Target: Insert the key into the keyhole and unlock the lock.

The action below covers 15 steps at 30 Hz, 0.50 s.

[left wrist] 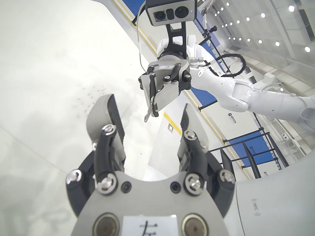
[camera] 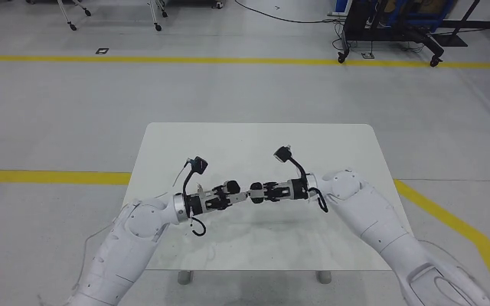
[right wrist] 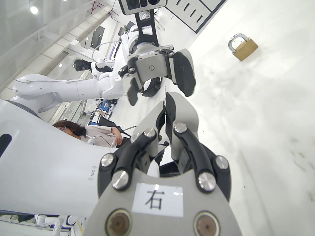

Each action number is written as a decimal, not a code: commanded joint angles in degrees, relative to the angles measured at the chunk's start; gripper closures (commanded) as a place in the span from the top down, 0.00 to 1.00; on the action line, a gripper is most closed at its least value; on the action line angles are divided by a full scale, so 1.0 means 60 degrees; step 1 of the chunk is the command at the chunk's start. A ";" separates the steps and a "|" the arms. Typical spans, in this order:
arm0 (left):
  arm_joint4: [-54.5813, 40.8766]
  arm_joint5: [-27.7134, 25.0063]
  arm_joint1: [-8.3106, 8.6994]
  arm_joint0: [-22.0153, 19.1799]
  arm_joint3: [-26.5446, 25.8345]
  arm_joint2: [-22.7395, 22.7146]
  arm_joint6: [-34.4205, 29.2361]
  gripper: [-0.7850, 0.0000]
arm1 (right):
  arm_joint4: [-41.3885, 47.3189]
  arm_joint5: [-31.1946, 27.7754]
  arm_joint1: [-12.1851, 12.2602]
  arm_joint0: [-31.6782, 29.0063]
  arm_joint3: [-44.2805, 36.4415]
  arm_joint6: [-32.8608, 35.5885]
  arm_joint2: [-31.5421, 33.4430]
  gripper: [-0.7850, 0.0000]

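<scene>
Over the middle of the white table (camera: 321, 145) my two grippers face each other tip to tip. My right gripper (right wrist: 165, 100) is shut on a thin metal key (right wrist: 165, 91), whose blade sticks out past the fingertips. In the left wrist view the key (left wrist: 147, 116) hangs from the right gripper (left wrist: 153, 108), just in front of my open left gripper (left wrist: 149, 121). Nothing is between the left gripper's fingers. A brass padlock (right wrist: 243, 48) with a silver shackle lies flat on the table, off to one side of both grippers. In the top view the left gripper (camera: 232, 191) and right gripper (camera: 255, 190) nearly meet.
Both forearms cross the near half of the table, coming in from its left and right front corners. The table's far edge (camera: 260, 125) lies well behind the grippers. Grey floor with yellow lines surrounds the table.
</scene>
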 commanded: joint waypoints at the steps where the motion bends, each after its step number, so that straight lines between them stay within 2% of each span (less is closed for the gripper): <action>1: -0.0165 -0.0069 0.0010 0.0039 -0.0009 -0.0027 0.0021 1.00 | 0.0051 -0.0117 0.0115 -0.0119 0.0034 -0.0117 0.0266 0.00; 7: -0.0115 -0.0163 0.0068 0.0070 -0.0068 -0.0166 0.0045 1.00 | 0.0277 -0.0668 0.0753 -0.1050 -0.0114 -0.0667 0.1774 0.00; 11: 0.1438 -0.0028 0.0100 0.0006 -0.0185 -0.0522 0.1202 1.00 | 0.0450 -0.0844 0.1161 -0.1861 -0.0518 -0.0843 0.2739 0.00; 15: 0.1438 -0.0028 0.0100 0.0006 -0.0185 -0.0522 0.1202 1.00 | 0.0510 -0.0860 0.1186 -0.1930 -0.0562 -0.0860 0.2805 0.00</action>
